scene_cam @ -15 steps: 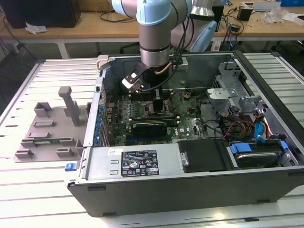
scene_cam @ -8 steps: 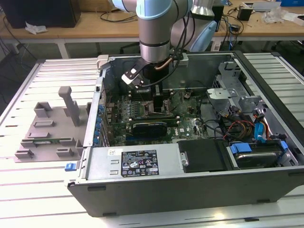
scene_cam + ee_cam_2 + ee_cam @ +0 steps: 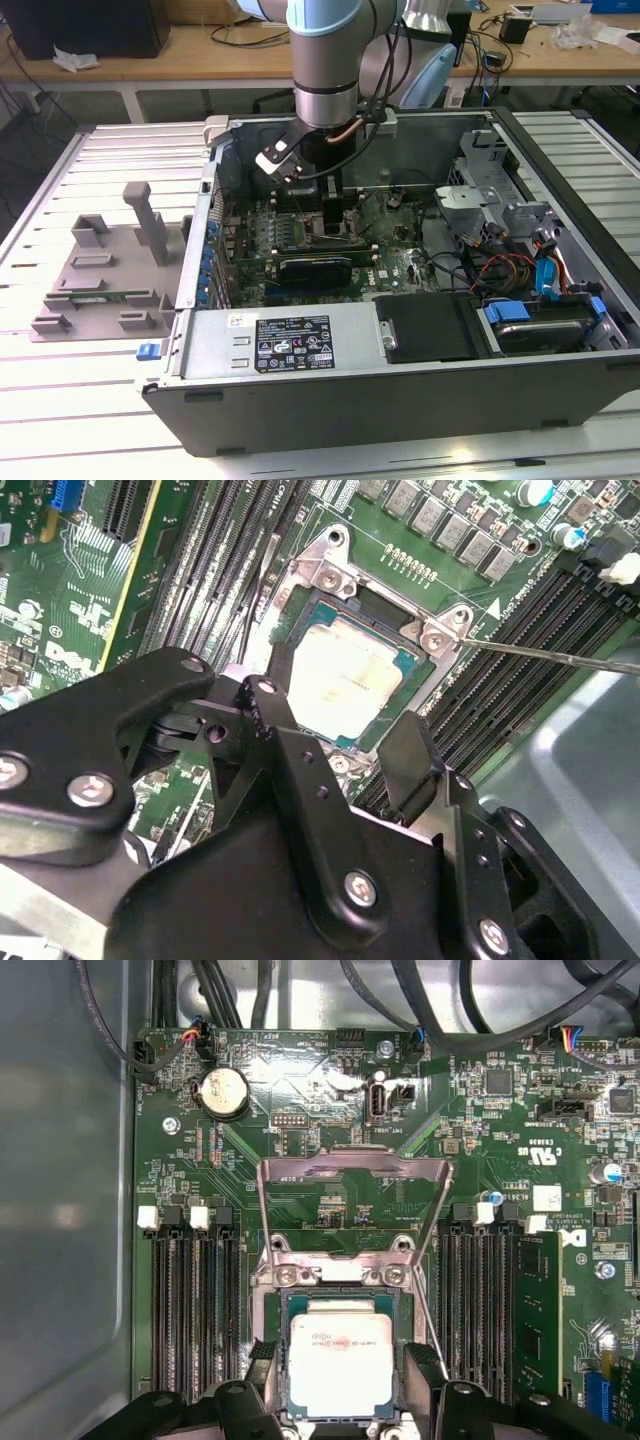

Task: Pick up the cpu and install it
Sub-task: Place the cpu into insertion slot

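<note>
The cpu (image 3: pixel 340 1345), a small square chip with a shiny silver top, lies flat in the motherboard socket (image 3: pixel 272 1305); it also shows in the second wrist view (image 3: pixel 345 670). The socket's metal load plate (image 3: pixel 350 1175) is swung open, away from the chip. My gripper (image 3: pixel 340 1358) hovers right over the chip, one black finger (image 3: pixel 262 1360) on each side of it, with a thin gap between each finger and the chip's edge. The jaws stand open. In the exterior view the gripper (image 3: pixel 320 195) reaches down into the open computer case (image 3: pixel 400 390).
Memory slots (image 3: pixel 190 1310) flank the socket on both sides. The thin latch lever (image 3: pixel 560 652) sticks out beside the socket. A black expansion card (image 3: pixel 315 268) and cables (image 3: pixel 500 265) fill the case. A grey fixture tray (image 3: pixel 100 270) sits at the exterior view's left.
</note>
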You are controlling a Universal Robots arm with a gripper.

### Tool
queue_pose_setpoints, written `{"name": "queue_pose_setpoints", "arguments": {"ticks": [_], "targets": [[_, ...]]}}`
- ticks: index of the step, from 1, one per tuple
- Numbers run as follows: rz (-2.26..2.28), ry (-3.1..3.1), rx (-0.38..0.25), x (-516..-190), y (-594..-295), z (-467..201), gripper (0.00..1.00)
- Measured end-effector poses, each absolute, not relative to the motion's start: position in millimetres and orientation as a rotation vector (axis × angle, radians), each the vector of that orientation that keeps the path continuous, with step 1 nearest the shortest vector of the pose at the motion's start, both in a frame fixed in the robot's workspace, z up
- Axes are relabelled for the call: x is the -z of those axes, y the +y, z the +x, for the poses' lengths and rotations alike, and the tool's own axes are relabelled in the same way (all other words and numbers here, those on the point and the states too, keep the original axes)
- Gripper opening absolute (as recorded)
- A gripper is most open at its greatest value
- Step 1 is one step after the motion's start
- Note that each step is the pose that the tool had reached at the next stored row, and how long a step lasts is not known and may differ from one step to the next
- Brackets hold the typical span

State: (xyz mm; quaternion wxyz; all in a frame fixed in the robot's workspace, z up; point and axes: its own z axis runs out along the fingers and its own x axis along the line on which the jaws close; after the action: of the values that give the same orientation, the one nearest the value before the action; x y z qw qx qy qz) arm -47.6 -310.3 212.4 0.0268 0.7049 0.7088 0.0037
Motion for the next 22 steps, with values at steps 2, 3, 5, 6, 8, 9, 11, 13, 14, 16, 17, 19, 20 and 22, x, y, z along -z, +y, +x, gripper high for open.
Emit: {"name": "queue_pose_setpoints", "arguments": {"ticks": [2, 3, 5, 6, 8, 9, 11, 13, 14, 16, 17, 19, 20, 22], "targets": [[2.177, 2.190, -0.011, -212, -310, -48, 0.53], [2.177, 2.190, -0.011, -212, -310, -48, 0.53], [2.177, 2.190, -0.011, -213, -310, -48, 0.41], [2.177, 2.190, -0.011, -213, -310, -48, 0.29], [2.177, 2.189, -0.011, -213, -310, -48, 0.23], [2.177, 2.190, -0.011, -213, -310, -48, 0.17], [2.177, 2.190, -0.011, -213, -310, -48, 0.11], [2.177, 2.189, -0.011, -213, -310, -48, 0.11], [2.177, 2.189, -0.011, -213, -310, -48, 0.11], [2.177, 2.189, -0.011, -213, -310, -48, 0.11], [2.177, 2.189, -0.011, -213, -310, -48, 0.11], [2.177, 2.189, -0.011, -209, -310, -48, 0.11], [2.177, 2.189, -0.011, -207, -310, -48, 0.11], [2.177, 2.189, -0.009, -203, -311, -48, 0.11]]}}
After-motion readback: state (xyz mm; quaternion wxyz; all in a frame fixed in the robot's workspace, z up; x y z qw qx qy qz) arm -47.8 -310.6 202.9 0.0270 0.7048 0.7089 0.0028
